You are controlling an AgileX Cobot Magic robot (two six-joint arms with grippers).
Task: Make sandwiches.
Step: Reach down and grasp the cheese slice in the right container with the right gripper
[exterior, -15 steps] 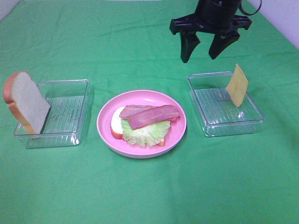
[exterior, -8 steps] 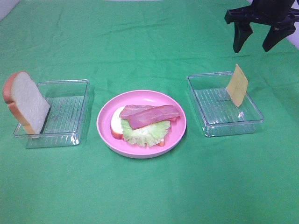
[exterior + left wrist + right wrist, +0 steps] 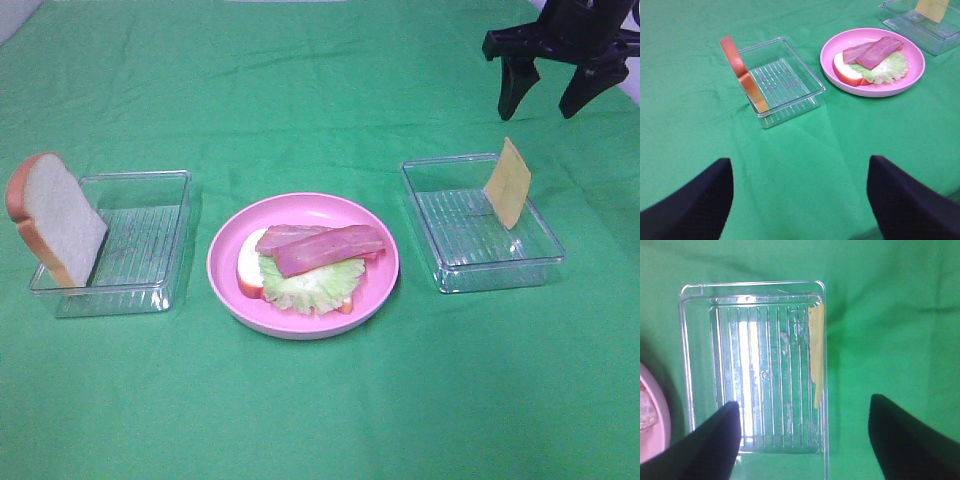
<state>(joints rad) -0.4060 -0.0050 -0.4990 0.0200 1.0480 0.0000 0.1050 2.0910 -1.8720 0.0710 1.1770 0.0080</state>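
Note:
On the pink plate [image 3: 216, 262] lies a partly built sandwich: a bread slice [image 3: 248, 270], lettuce [image 3: 312, 287] on it, and bacon strips [image 3: 326, 247] on top. A second bread slice [image 3: 56, 220] leans upright inside the left clear tray [image 3: 140, 178]. A yellow cheese square [image 3: 508, 183] leans on the far right wall of the right clear tray [image 3: 455, 278]. My right gripper [image 3: 540, 110] hangs open and empty above and behind that tray. In its wrist view, the cheese [image 3: 816, 355] stands edge-on below it. My left gripper [image 3: 800, 162] is open and empty, well short of the bread [image 3: 742, 75].
Green cloth [image 3: 320, 410] covers the whole table. The left tray [image 3: 812, 84] holds only the second bread slice. The right tray [image 3: 700, 365] holds only the cheese. The plate [image 3: 875, 91] sits between the two trays.
My right gripper has swung from above the back middle to the far right, behind the cheese tray, staying open. The food and trays have not moved.

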